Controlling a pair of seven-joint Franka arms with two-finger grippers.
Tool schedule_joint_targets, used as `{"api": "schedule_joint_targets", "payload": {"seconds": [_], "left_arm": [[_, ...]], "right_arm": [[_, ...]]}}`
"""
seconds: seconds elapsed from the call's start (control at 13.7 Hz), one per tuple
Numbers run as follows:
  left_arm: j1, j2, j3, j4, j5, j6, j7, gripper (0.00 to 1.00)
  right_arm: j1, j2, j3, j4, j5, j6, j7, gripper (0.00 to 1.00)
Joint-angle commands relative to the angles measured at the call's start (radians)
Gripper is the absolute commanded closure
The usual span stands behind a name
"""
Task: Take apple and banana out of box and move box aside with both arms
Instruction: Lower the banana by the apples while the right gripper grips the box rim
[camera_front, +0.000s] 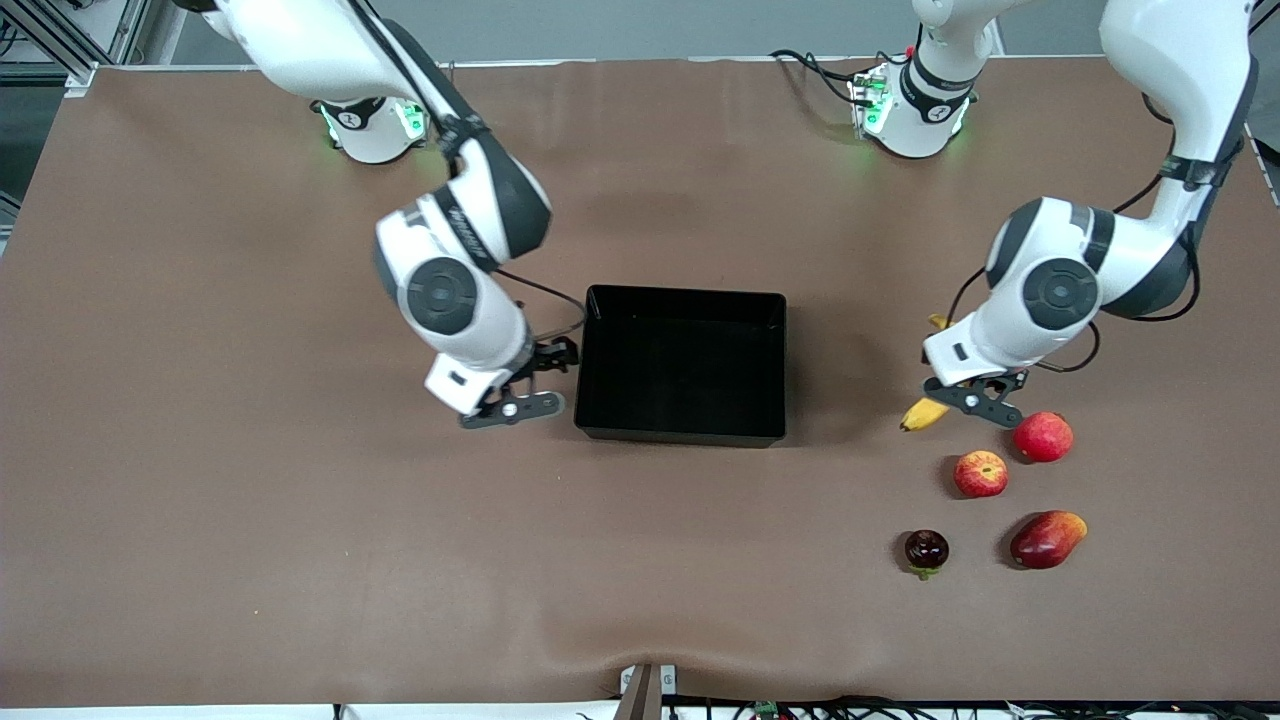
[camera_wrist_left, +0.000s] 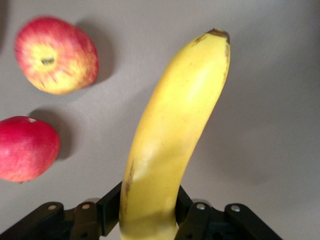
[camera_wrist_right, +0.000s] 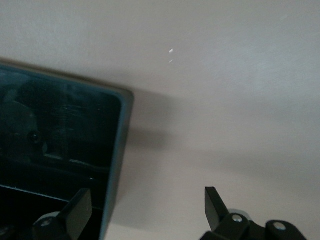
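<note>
The left gripper (camera_wrist_left: 150, 220) clenches the banana (camera_wrist_left: 175, 130) around its middle, well above the surface. The right gripper (camera_wrist_right: 145, 210), jaws spread, hangs well above the table near the box (camera_front: 683, 365) wall. Emptied, the rigid box should slide lightly; take opposite walls.

Brown matte table covering (camera_front: 250, 500), plain deep-red round fruit (camera_front: 1043, 436) toward the left arm's end, elongated red-orange mango (camera_front: 1047, 539) nearer the front camera than it, small dark maroon round fruit with green stem (camera_front: 927, 550) beside the mango, all three apart
</note>
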Motion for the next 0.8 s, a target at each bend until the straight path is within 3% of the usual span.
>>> {"api": "schedule_joint_targets", "payload": {"seconds": [0.0, 0.29, 0.44, 0.51, 0.59, 0.66, 0.73], "left_arm": [[0.047, 0.051, -0.015, -0.014, 0.069, 0.077, 0.058, 1.00], [0.140, 0.202, -0.004, -0.010, 0.173, 0.255, 0.055, 1.00], [0.156, 0.240, -0.004, 0.002, 0.196, 0.277, 0.038, 1.00], [0.151, 0.243, -0.004, 0.012, 0.196, 0.277, 0.032, 0.84], [0.150, 0.246, -0.004, 0.013, 0.196, 0.277, 0.018, 0.19], [0.150, 0.242, -0.006, 0.013, 0.198, 0.275, 0.014, 0.00], [0.148, 0.234, -0.009, 0.013, 0.198, 0.275, 0.012, 0.00]], "right_arm": [[0.043, 0.047, -0.009, 0.022, -0.004, 0.021, 0.093, 0.00], [0.085, 0.067, -0.009, -0.051, -0.004, 0.132, 0.149, 0.00], [0.097, 0.082, -0.010, -0.085, -0.004, 0.197, 0.156, 0.00], [0.103, 0.093, -0.012, -0.091, -0.012, 0.215, 0.173, 0.00], [0.109, 0.099, -0.013, -0.093, -0.029, 0.223, 0.175, 0.09], [0.109, 0.104, -0.013, -0.094, -0.046, 0.223, 0.176, 0.48], [0.108, 0.106, -0.013, -0.094, -0.050, 0.223, 0.176, 0.88]]}}
